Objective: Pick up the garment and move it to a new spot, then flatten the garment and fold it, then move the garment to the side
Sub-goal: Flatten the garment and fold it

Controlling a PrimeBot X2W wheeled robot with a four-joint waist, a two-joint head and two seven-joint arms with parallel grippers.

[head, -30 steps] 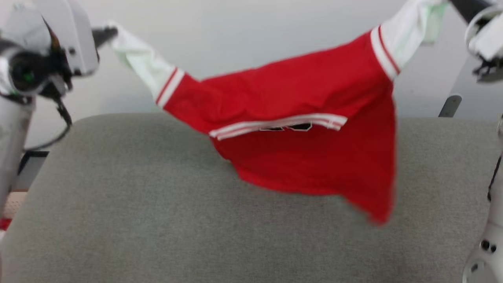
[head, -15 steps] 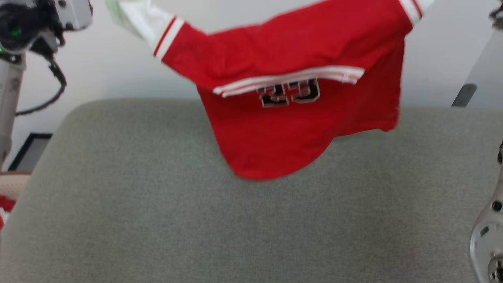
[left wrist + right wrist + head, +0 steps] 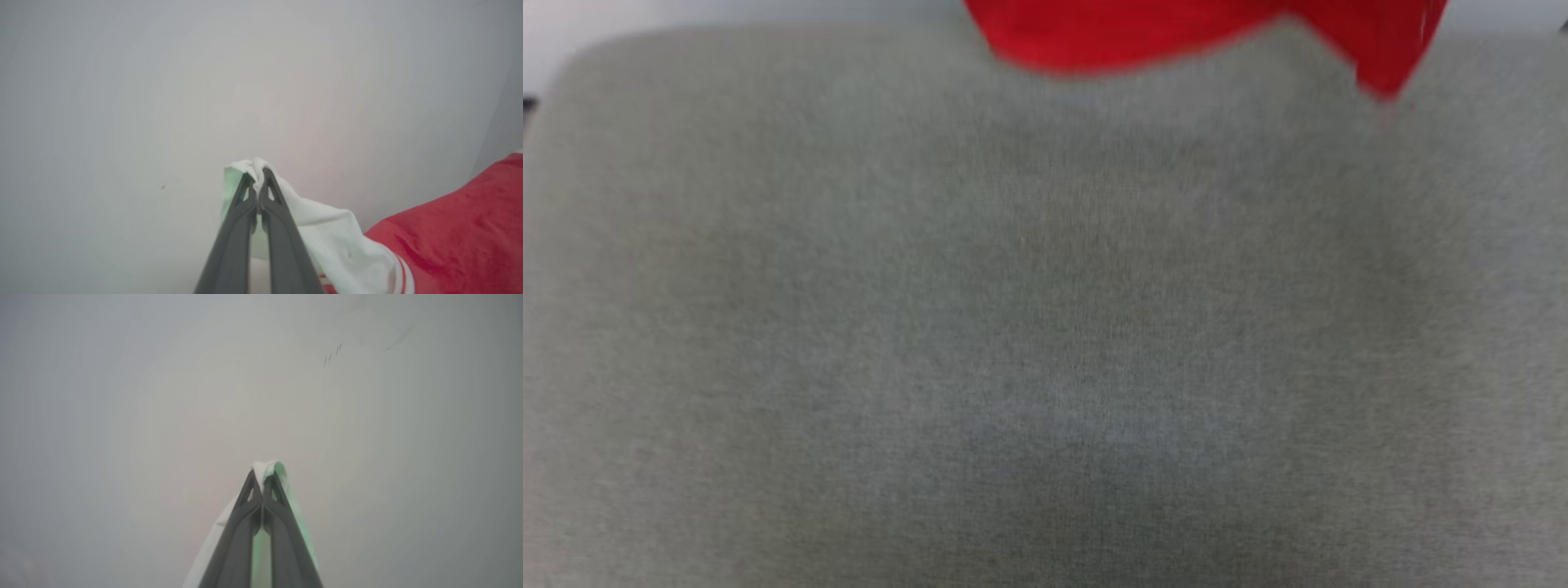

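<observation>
The left pincer (image 3: 257, 175) is clenched on the bunched cuff of one white sleeve (image 3: 327, 232) of the garment (image 3: 449, 228). The cloth is pinched right at the tips, and a small fold pokes past them. The right pincer (image 3: 261, 474) is likewise clenched on a pale cuff (image 3: 208, 551), which is draped down beside its closed fingers (image 3: 286, 539). A plain pale wall (image 3: 122, 81) is faced beyond each pincer.

In the head view the garment is found hanging in the air. Its red lower edge (image 3: 1176, 37) is seen blurred at the top, over the far part of the grey cloth-covered tabletop (image 3: 1045, 327). Whether the hem brushes the tabletop cannot be told.

The step in hand is judged to be the carrying and laying out of the garment. Since only the cuff ends are gripped, both pincers should be held firmly shut and jerks avoided. The pincers are best set level and well apart, so that the body is drawn taut. The hem should be lowered first, the rest then being drawn flat across the tabletop. Release is advised only once the cloth lies smooth.
</observation>
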